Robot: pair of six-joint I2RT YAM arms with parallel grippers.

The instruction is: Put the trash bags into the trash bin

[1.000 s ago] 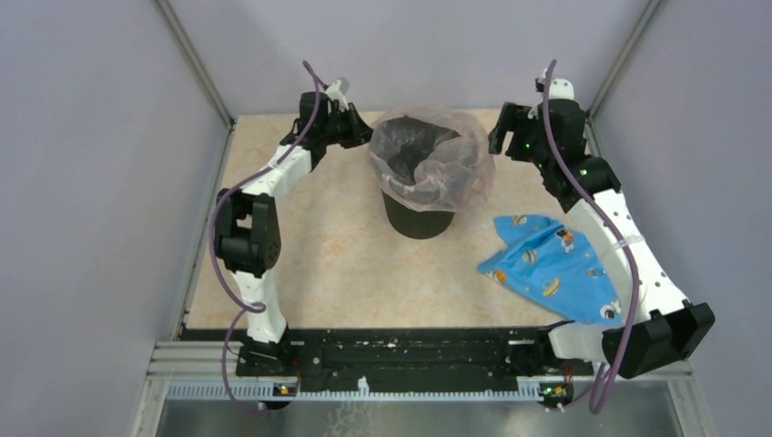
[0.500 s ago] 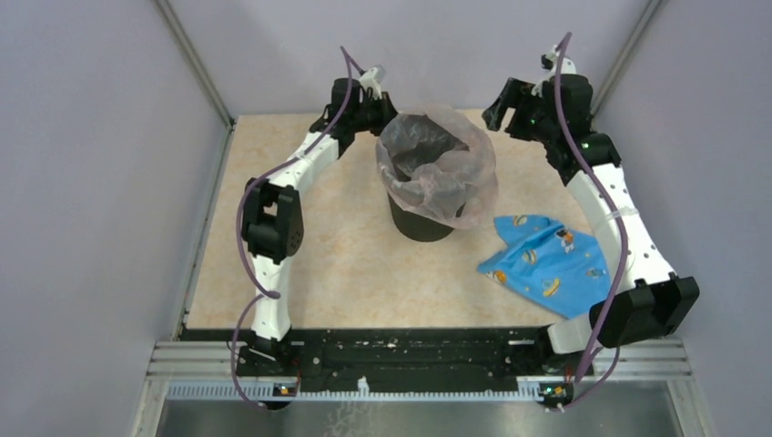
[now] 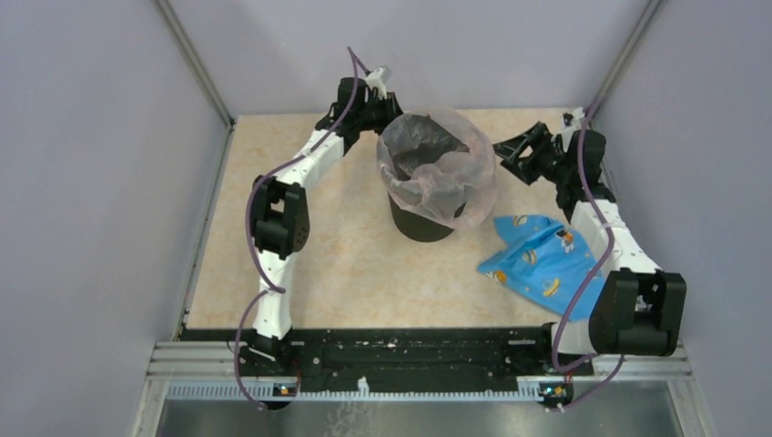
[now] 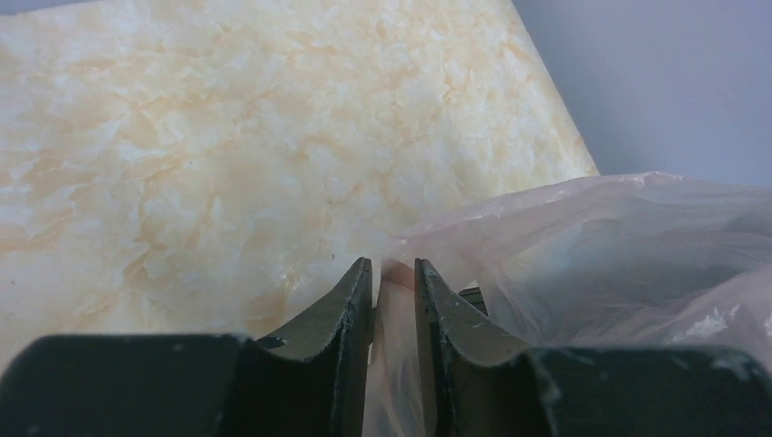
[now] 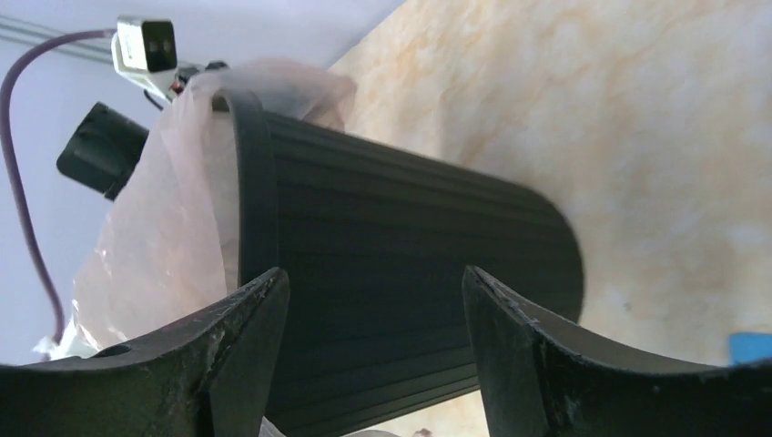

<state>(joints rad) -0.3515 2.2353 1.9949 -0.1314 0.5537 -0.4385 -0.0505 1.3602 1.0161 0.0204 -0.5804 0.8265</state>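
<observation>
Pinching the far-left edge of the trash bag (image 4: 592,246), your left pincer (image 4: 393,264) is clenched on a fold of the pale-pink film, jaws almost together with the plastic drawn up between them; at centre, the bag lies draped over the mouth of the trash bin (image 3: 419,223), which stands upright toward the back of the counter (image 3: 319,246); part of the film sags inside the rim, and the rest billows out over the near and right side, hanging down the black wall; to the right, your right pincer (image 3: 507,157) is released, jaws spread wide and raised near the height of the bin's rim, apparently holding nothing; farther right and nearer you, a blue cloth (image 3: 546,264) lies on the counter, apart from the bin. Judge the bag as nearly weightless, soft and crinkly, with no stiffness to keep a shape; it will likely slide through a loose pinch, spring back out when let go, and tear if dragged hard across the rim; take it by a bunched edge or gathered fold rather than a single layer, as on the left, and look for the next hold on the loose overhang at the right; expect the bin, which looks light, to shift or tip if the film snags and you pull sideways.
</observation>
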